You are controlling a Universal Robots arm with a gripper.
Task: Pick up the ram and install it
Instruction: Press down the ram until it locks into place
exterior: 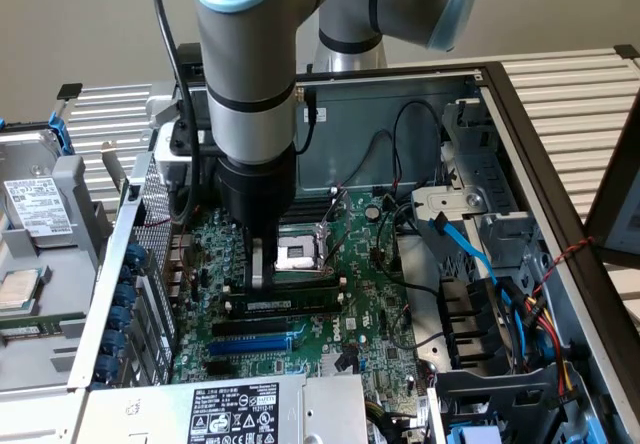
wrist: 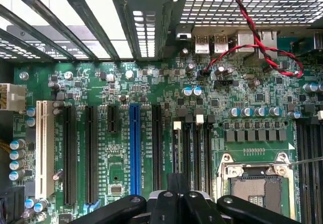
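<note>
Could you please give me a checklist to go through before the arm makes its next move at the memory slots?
1. End effector shut: ok.
2. End effector down at the memory slots, beside the CPU socket: ok.
3. Ram standing in a slot: ok.
4. Ram fully seated: cannot tell.
5. Slot latches closed: cannot tell.
6. Red cable away from the slots: ok.
</note>
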